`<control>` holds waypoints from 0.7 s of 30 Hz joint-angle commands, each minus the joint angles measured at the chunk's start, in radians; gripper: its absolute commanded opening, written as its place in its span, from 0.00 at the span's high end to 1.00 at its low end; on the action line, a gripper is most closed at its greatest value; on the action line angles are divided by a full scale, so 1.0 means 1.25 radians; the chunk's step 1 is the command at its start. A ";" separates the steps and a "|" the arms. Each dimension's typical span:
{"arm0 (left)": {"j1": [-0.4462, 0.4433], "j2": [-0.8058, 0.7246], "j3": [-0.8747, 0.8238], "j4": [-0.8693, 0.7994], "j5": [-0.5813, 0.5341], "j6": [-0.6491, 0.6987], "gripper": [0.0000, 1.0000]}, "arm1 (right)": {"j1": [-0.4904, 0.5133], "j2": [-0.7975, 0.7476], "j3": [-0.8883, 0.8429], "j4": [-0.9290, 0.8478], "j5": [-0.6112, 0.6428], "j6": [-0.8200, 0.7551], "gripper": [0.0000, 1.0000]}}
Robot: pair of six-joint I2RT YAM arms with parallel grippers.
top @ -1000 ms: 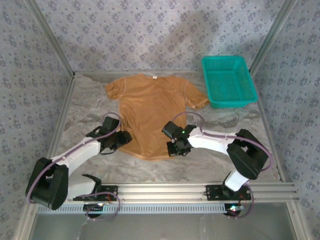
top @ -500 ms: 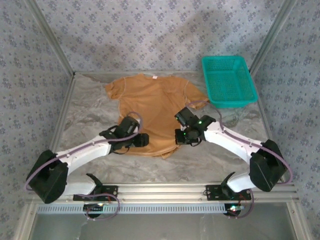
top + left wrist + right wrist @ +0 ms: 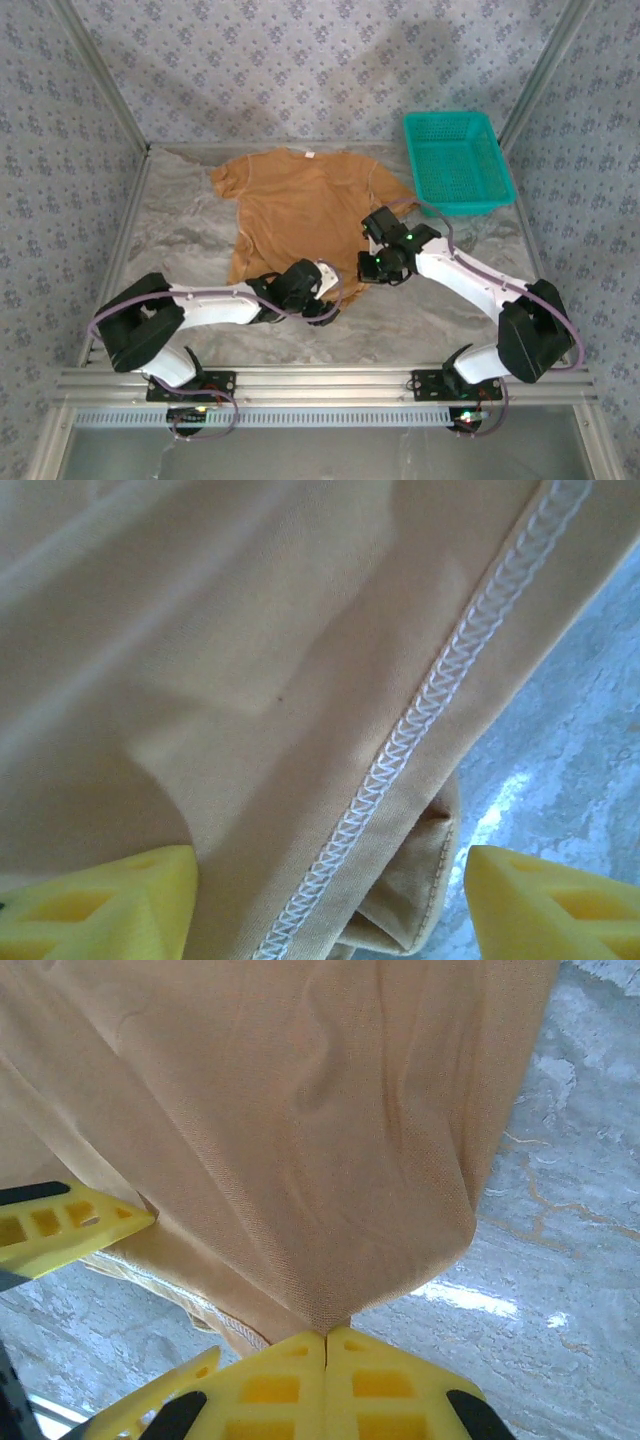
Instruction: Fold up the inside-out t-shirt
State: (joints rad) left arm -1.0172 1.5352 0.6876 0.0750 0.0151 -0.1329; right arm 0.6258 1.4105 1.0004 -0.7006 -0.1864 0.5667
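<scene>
So, vs a second back: left arm swung in toward centre, left gripper (image 3: 322, 298) now at near hem, fingers spread wider, cloth loose between them. Right gripper (image 3: 376, 267) moved further out, pressed together, pinching hem corner of inside-out t-shirt (image 3: 300, 205), lifted off surface (image 3: 180, 235). Shirt mid-surface, collar far. Teal basket (image 3: 455, 207) far right, bare mesh floor, just beside sleeve.

- No text, brand, number or sign can be read.
- The small white label (image 3: 308, 154) at the collar of the t-shirt (image 3: 300, 210), near the far edge of the table (image 3: 185, 235), is too small to read.
</scene>
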 commanded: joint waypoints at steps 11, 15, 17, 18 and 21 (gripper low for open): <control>0.072 0.000 0.075 -0.068 -0.233 0.033 0.55 | -0.069 -0.090 0.001 -0.052 -0.040 -0.043 1.00; 0.100 -0.050 0.038 -0.074 -0.240 0.020 0.62 | -0.104 -0.114 -0.008 -0.059 -0.054 -0.056 1.00; 0.119 -0.060 0.031 -0.101 -0.249 0.002 0.72 | -0.120 -0.127 -0.008 -0.065 -0.058 -0.060 1.00; 0.136 -0.064 0.027 -0.116 -0.249 -0.013 0.78 | -0.127 -0.137 -0.008 -0.068 -0.059 -0.063 1.00; 0.191 -0.082 0.022 -0.165 -0.239 -0.068 0.94 | -0.157 -0.160 -0.006 -0.072 -0.066 -0.069 1.00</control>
State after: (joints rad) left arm -0.8383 1.4635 0.7341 -0.0299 -0.2638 -0.1375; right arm 0.4610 1.2530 0.9970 -0.7437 -0.2481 0.5102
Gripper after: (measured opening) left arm 0.097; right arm 0.046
